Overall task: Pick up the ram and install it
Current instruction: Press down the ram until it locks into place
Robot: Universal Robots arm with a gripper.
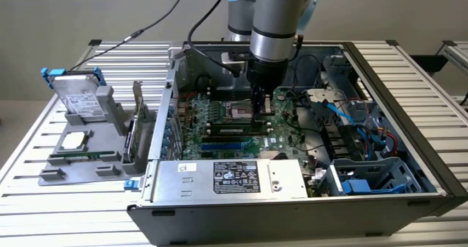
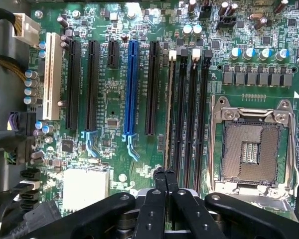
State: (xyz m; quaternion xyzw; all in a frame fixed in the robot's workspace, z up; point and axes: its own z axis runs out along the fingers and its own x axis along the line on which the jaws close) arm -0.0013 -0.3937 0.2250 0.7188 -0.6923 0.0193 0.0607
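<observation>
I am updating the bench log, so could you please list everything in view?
table: one, silver slats, under everything
case: one, dark grey, open, on the table
motherboard: one, green, inside the case
ram: two, green, one in the memory slot farthest from the socket, one on the holder
socket: one, silver frame, empty, beside the memory slots
blue slot: one, blue, among the black slots
power supply: one, silver, at the case's near edge
holder: one, grey, on the table at the exterior view's left
hard drive: one, silver, upright in the holder
processor: one, silver, flat on the holder
arm: one, silver and blue, above the case
gripper: one, black, shut, at the slotted ram's end
</observation>
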